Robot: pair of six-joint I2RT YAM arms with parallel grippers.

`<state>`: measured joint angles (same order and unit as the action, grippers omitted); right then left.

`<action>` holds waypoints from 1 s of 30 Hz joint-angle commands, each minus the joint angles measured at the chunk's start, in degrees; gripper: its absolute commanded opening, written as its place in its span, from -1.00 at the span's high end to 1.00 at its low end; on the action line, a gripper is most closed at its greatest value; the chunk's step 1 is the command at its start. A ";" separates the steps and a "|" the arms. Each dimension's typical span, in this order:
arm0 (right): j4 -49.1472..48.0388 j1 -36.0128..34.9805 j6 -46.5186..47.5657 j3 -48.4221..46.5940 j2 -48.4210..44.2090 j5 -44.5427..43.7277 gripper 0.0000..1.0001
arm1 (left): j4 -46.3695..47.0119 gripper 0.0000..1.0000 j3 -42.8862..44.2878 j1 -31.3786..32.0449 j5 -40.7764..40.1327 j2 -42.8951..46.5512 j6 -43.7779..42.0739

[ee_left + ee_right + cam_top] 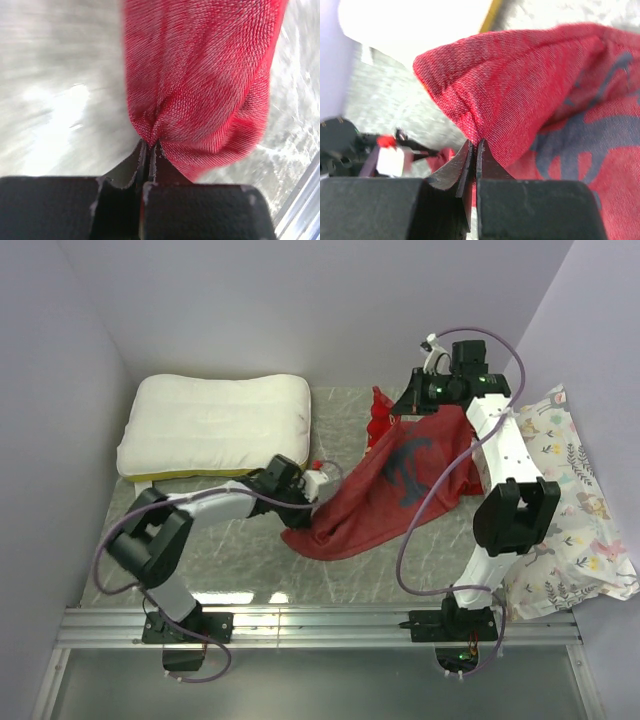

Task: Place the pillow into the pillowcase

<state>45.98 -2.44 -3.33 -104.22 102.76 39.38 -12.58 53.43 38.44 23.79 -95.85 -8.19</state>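
Observation:
The white pillow (215, 426) with a yellow strip lies at the back left of the table. The red pillowcase (395, 480) hangs stretched between both grippers, dull side with grey marks up. My left gripper (318, 483) is shut on its lower left edge; in the left wrist view the red cloth (200, 80) bunches right at the closed fingertips (149, 146). My right gripper (412, 400) holds the top corner raised at the back; in the right wrist view the cloth (520, 85) is pinched between the shut fingertips (475, 145). The pillow's edge (415, 22) shows behind.
A floral animal-print pillow (570, 510) lies at the right edge, partly under the right arm. Purple walls close in the back and sides. A metal rail (320, 625) runs along the near edge. Bare marble table (230, 550) lies in front of the pillowcase.

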 commanded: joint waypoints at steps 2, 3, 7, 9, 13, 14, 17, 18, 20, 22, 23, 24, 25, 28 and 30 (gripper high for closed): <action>-10.89 3.65 -6.75 1.21 -8.62 11.06 1.00 | 0.54 0.99 0.10 -8.61 -4.36 15.06 1.68; -13.52 4.36 -7.82 1.56 -9.15 12.47 1.00 | 0.45 0.99 0.53 -10.03 -4.89 18.91 1.33; -19.51 4.72 -12.39 2.97 -11.35 14.24 1.00 | -2.09 0.99 3.95 -14.35 -6.99 23.95 -1.74; -21.18 4.72 -14.41 2.45 -11.44 14.33 1.00 | -3.24 0.99 5.36 -15.93 -7.88 24.75 -2.01; -22.86 4.81 -17.05 -0.53 -11.70 13.45 1.00 | -1.76 0.99 9.40 -19.97 -11.73 25.45 2.10; -23.47 4.72 -17.67 -0.89 -11.97 13.10 1.00 | -1.31 0.99 10.63 -22.76 -12.19 25.45 3.16; -26.63 4.64 -20.30 -3.61 -12.94 12.83 1.00 | 0.27 0.99 17.57 -30.05 -11.84 25.10 7.74; -28.21 4.55 -21.18 -4.66 -13.02 13.01 1.00 | 0.36 0.99 19.85 -31.91 -11.49 24.67 8.44; -29.10 4.02 -23.28 -8.96 -13.02 13.27 1.00 | 0.62 1.00 27.05 -36.56 -10.00 24.05 11.43; -30.41 3.41 -24.26 -12.40 -14.07 13.27 1.00 | 1.24 0.99 33.63 -38.26 -9.38 24.05 12.66; -30.77 3.14 -24.09 -13.10 -14.86 12.58 1.00 | 1.59 0.99 35.41 -41.57 -8.77 24.22 12.84; -31.47 2.79 -23.83 -13.63 -15.74 12.13 1.00 | 2.64 0.99 36.91 -42.38 -8.68 25.09 12.93; -31.56 1.31 -23.13 -14.42 -17.58 11.61 1.00 | 3.43 0.99 38.92 -43.09 -8.94 25.80 13.19; -31.74 -0.63 -19.89 -13.82 -22.93 7.40 1.00 | 8.78 1.00 39.04 -44.94 -11.30 30.36 13.02; -33.22 -1.25 -17.60 -11.11 -26.28 2.84 1.00 | 11.69 0.99 38.24 -45.03 -13.49 34.23 12.41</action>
<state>19.11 -5.21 -25.17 -114.98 84.47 50.54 -8.34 90.59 -3.03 21.23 -66.63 4.89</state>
